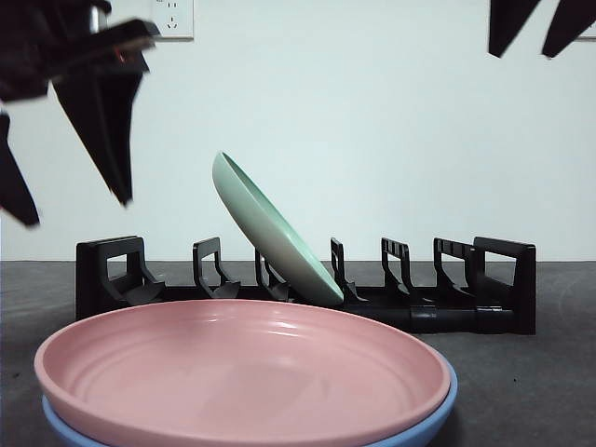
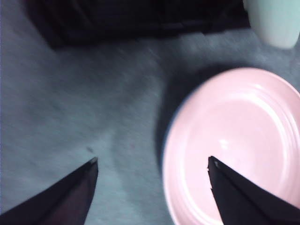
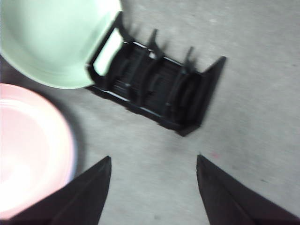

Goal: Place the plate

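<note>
A pink plate (image 1: 242, 377) lies flat at the front, stacked on a blue plate (image 1: 438, 419) whose rim shows beneath it. A pale green plate (image 1: 270, 233) leans in a slot of the black dish rack (image 1: 307, 284) behind. My left gripper (image 1: 70, 149) hangs open and empty above the rack's left end; in the left wrist view (image 2: 152, 164) its jaws straddle the pink plate's (image 2: 234, 145) edge from above. My right gripper (image 1: 540, 28) is open and empty, high at the top right; its wrist view shows the rack (image 3: 154, 89), the green plate (image 3: 56, 42) and the pink plate (image 3: 28, 150).
The grey table (image 1: 521, 382) runs to a white wall with a socket (image 1: 172, 17) at the top left. The rack has several free slots right of the green plate.
</note>
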Available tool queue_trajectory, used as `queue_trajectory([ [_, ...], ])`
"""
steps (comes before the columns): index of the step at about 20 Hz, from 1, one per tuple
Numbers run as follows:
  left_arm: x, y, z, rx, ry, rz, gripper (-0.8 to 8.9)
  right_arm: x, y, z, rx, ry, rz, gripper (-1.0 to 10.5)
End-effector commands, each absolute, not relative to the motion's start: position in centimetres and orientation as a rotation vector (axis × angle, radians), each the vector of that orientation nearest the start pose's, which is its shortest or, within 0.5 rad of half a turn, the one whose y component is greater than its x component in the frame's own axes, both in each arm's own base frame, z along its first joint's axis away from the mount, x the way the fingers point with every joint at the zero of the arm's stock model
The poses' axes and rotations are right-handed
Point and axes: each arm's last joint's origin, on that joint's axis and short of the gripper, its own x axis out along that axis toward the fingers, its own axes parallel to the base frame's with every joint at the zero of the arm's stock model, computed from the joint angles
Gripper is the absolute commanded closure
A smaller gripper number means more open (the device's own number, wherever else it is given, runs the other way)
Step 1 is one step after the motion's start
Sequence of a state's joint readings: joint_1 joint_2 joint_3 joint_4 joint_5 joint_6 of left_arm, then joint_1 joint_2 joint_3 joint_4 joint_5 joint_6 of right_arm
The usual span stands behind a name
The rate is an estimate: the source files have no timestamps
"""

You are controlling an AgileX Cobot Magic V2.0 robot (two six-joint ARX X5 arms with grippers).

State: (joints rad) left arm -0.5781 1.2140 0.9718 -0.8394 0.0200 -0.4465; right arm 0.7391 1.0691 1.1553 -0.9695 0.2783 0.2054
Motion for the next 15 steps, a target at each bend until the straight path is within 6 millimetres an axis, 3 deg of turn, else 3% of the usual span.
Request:
queue_trajectory([
  [1, 19.1, -12.0, 29.3, -0.012, 1.034, -0.345, 4.33, 15.0, 13.1, 34.9, -0.198, 0.785, 0.437, 6.6],
  [3, 18.9, -11.3, 31.1, -0.004, 0.972, -0.358, 4.33, 15.4, 13.7, 35.1, -0.156, 0.764, 0.501, 6.6],
  [6, 17.7, -8.5, 34.3, -0.037, 0.886, -0.308, 4.33, 16.6, 15.2, 35.3, -0.111, 0.755, 0.587, 6.9],
  [11, 14.2, -3.8, 35.4, -0.059, 0.912, -0.155, 4.33, 20.5, 19.2, 35.9, -0.13, 0.844, 0.663, 6.9],
  [15, 11.8, -2.1, 36.2, -0.086, 0.87, -0.087, 4.33, 24.1, 22.8, 36.1, -0.138, 0.904, 0.716, 6.9],
])
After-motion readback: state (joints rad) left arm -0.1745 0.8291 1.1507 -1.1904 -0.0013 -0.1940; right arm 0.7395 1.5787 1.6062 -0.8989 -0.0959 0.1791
